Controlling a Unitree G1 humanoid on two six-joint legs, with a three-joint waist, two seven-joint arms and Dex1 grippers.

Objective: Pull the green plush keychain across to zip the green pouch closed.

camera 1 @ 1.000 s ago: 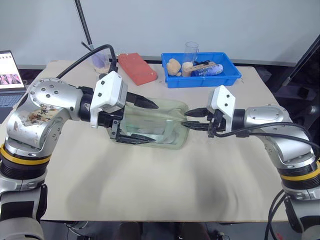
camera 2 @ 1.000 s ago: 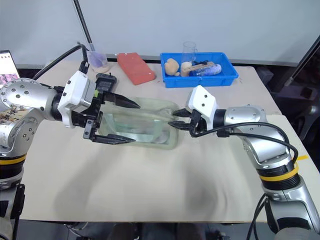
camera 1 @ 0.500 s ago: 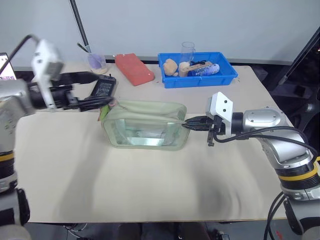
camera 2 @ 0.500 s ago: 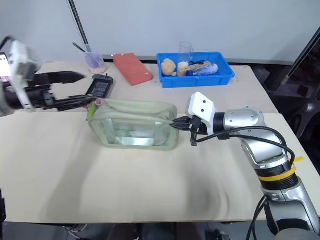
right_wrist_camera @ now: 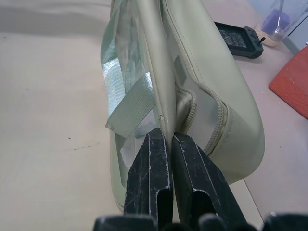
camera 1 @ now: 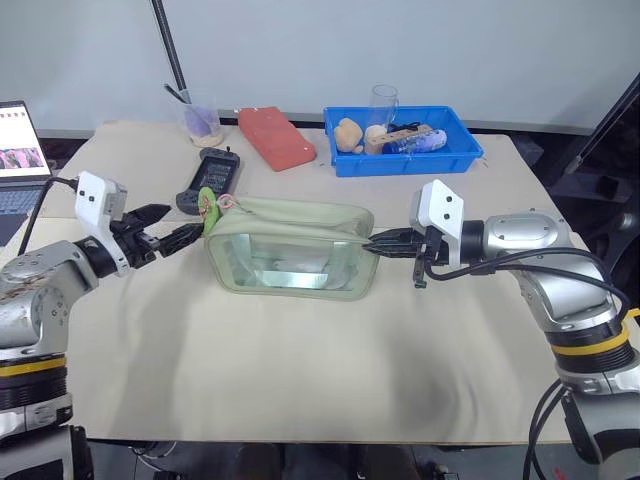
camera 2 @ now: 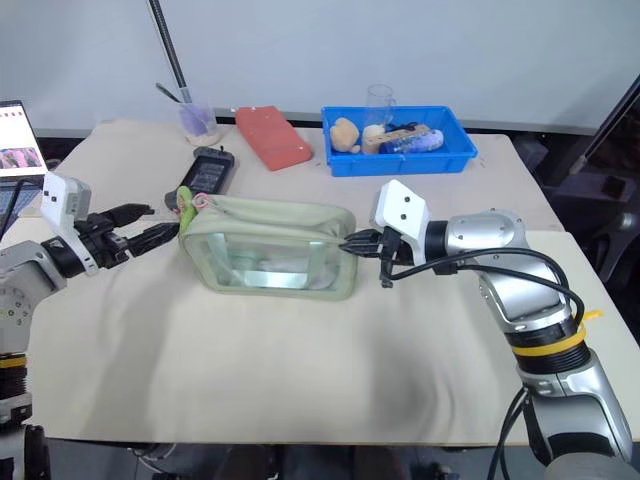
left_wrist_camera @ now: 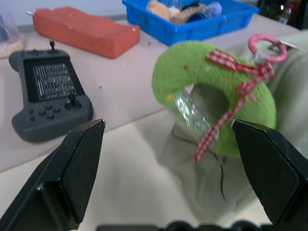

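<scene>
At the pouch's right end, the right gripper (right_wrist_camera: 163, 144) has its jaws pinched shut on a thin edge of the green pouch (camera 1: 290, 250). Opposite it, the left gripper (left_wrist_camera: 168, 139) holds its jaws wide, empty, with the green plush keychain (left_wrist_camera: 216, 103) just beyond their tips but untouched. That ring-shaped charm hangs at the pouch's left end, which lies mid-worktop (camera 1: 300, 370). Behind it sit a dark handheld controller (camera 1: 207, 184), a red block (camera 1: 274, 137) and a blue tray (camera 1: 400, 140)
</scene>
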